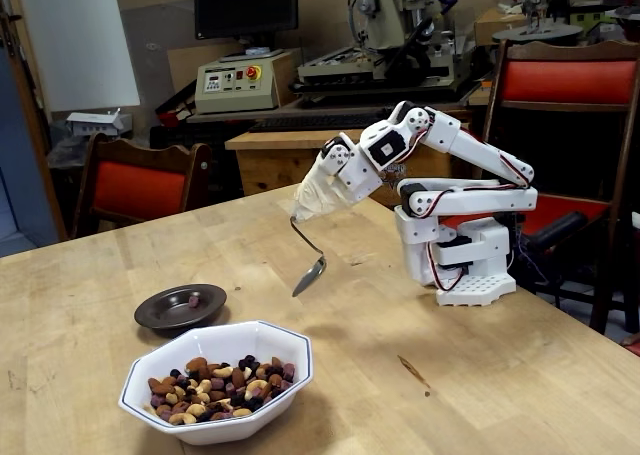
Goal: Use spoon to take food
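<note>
spoon: the spoon (pixel 310 273) hangs in the air under the claw, shiny end pointing down and a bit left, over bare table.
claw: the claw (pixel 322 197) is hidden under a beige wrap, so i cannot tell how wide it is; the spoon's top goes into the wrap.
food: the food (pixel 215 388) sits in the white bowl (pixel 290 360) at the front.
which way: the bowl is down and to the left of the spoon tip, near but apart.
small dish: the dark dish (pixel 165 317) holds one little piece.
next, i think: tip must swing left and dip in.
</note>
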